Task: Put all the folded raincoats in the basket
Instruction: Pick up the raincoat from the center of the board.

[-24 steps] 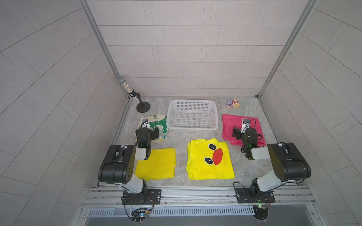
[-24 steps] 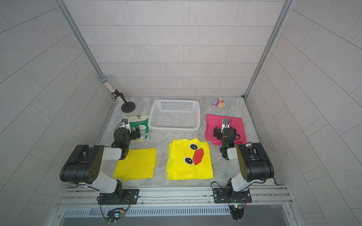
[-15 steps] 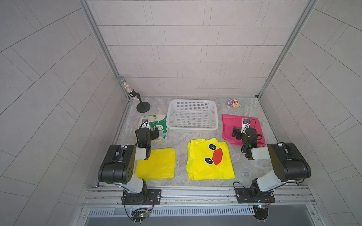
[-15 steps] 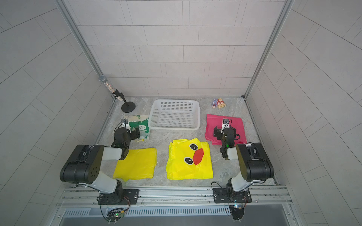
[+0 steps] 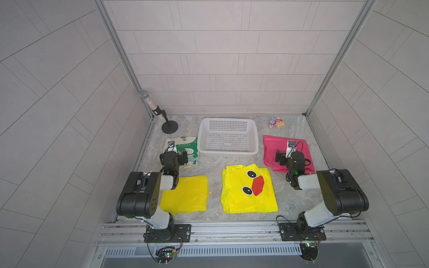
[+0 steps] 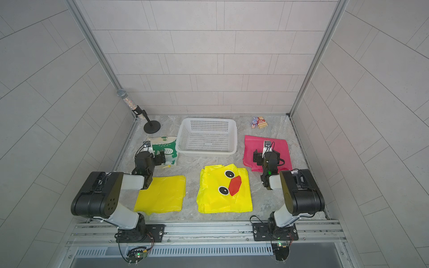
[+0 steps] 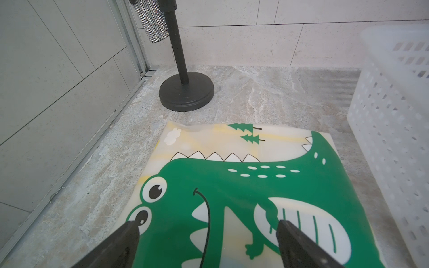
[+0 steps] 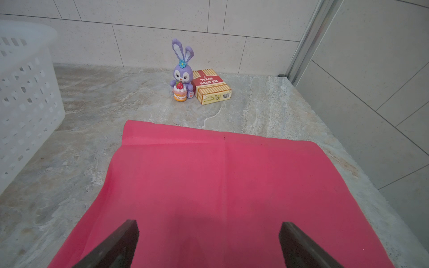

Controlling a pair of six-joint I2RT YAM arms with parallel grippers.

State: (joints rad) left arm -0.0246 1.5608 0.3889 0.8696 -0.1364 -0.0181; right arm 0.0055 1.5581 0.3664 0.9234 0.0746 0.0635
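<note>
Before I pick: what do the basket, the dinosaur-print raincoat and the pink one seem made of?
Basket: rigid white plastic, moulded grid holes, smooth rim. Dinosaur-print raincoat: probably thin plastic film, smooth, faintly translucent under the print. Pink raincoat: thin matte sheet with a sharp fold crease; plastic or coated fabric, cannot tell.

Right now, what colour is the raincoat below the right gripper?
Plain pink; the raincoat shows best in the right wrist view.

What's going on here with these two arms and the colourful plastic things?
Nothing is held yet. The left claw is open over the green dinosaur raincoat, the right claw open over the pink raincoat. The white basket between them is empty; a duck-faced raincoat and a plain yellow raincoat lie nearer the arms' bases.
</note>
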